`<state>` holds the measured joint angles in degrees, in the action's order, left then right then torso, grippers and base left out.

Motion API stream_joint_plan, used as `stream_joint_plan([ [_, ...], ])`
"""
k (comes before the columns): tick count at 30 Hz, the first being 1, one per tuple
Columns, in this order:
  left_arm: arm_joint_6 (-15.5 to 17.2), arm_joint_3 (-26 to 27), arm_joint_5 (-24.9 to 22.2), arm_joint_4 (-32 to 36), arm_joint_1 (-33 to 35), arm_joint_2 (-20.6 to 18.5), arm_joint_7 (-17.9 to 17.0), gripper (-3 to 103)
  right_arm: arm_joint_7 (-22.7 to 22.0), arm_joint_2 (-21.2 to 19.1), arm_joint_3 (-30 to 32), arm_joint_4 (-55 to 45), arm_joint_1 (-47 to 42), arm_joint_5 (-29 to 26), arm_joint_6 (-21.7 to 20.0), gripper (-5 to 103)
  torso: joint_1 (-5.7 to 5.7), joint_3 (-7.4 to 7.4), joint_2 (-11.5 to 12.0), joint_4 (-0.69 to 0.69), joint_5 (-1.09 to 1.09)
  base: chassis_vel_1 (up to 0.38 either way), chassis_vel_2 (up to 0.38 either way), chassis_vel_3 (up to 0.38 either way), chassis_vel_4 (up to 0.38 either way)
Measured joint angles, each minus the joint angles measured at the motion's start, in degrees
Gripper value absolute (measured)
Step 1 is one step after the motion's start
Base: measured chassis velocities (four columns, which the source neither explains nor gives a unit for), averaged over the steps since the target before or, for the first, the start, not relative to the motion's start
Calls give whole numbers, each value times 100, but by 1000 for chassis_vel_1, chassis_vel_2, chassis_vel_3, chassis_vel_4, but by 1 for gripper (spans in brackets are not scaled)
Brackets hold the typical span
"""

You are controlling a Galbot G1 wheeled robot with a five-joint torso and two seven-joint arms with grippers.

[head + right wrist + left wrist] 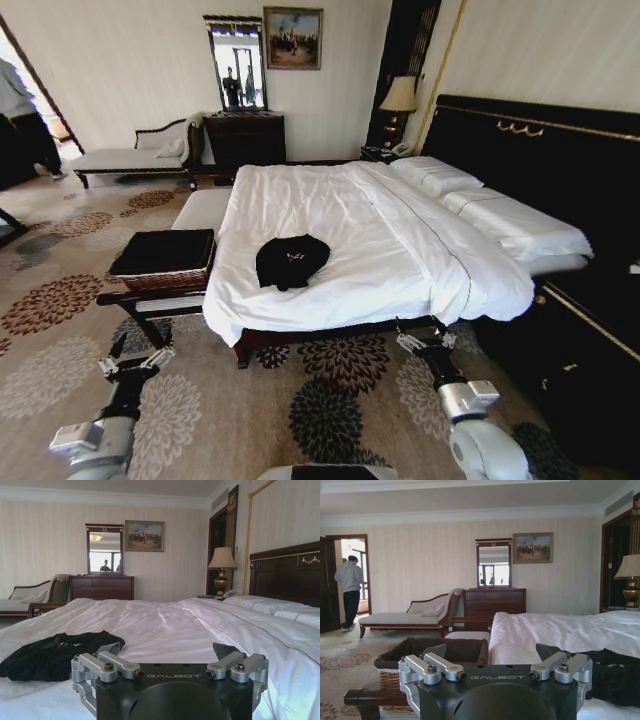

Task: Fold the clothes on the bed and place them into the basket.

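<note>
Gaping left end effector point(137, 361), empty

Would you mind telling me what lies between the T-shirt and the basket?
Only bare white duvet up to the bed's edge separates the T-shirt from the basket, seen in the head view.

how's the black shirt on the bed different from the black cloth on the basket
The shirt lies crumpled in a rounded heap on the white bed; the black cloth is spread flat and rectangular over the basket. The shirt shows small white lettering; the cloth looks plain. Both are black fabric.
</note>
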<state>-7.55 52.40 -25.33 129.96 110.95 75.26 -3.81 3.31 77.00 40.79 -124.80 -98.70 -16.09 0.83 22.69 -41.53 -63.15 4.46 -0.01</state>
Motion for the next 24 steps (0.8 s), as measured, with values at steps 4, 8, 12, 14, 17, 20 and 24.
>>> stream_joint_plan([
  [4, 4, -8, 23, -12, -15, -10, -3, 100, 5, -5, -9, 0, 5, 5, -20, 100, 0, 0, 0, 0, 0, 0, 0, 0, 0],
  [8, -7, -25, 38, -22, 30, 47, -4, 100, -4, 4, -21, 11, 5, -17, 8, 100, 0, 0, 0, 0, 1, 0, 0, 0, 0],
  [12, -17, -38, 50, -34, 43, 86, -4, 100, -13, 15, -50, 24, 2, -38, 10, 100, 0, 0, 0, 0, 1, 0, 0, 0, 0],
  [14, -18, -38, 50, -35, 38, 92, -4, 100, -16, 19, -58, 25, 1, -35, 9, 100, 0, 0, 0, 0, 1, 0, 0, 0, 0],
  [17, -17, -35, 40, -30, 23, 95, -6, 100, -23, 31, -65, 29, -11, 38, 28, 100, 0, 0, 0, 0, 0, 0, 0, 0, 0],
  [20, -17, -34, 39, -29, 15, 95, -7, 100, -21, 35, -56, 30, -23, 128, 55, 100, 0, 0, 0, 0, 1, 0, 0, 0, 0],
  [24, -12, -60, 41, -50, -3, 97, -9, 100, 3, 45, -27, 73, -38, 223, 192, 100, 0, 0, 0, 0, 1, 0, 0, 0, 0],
])
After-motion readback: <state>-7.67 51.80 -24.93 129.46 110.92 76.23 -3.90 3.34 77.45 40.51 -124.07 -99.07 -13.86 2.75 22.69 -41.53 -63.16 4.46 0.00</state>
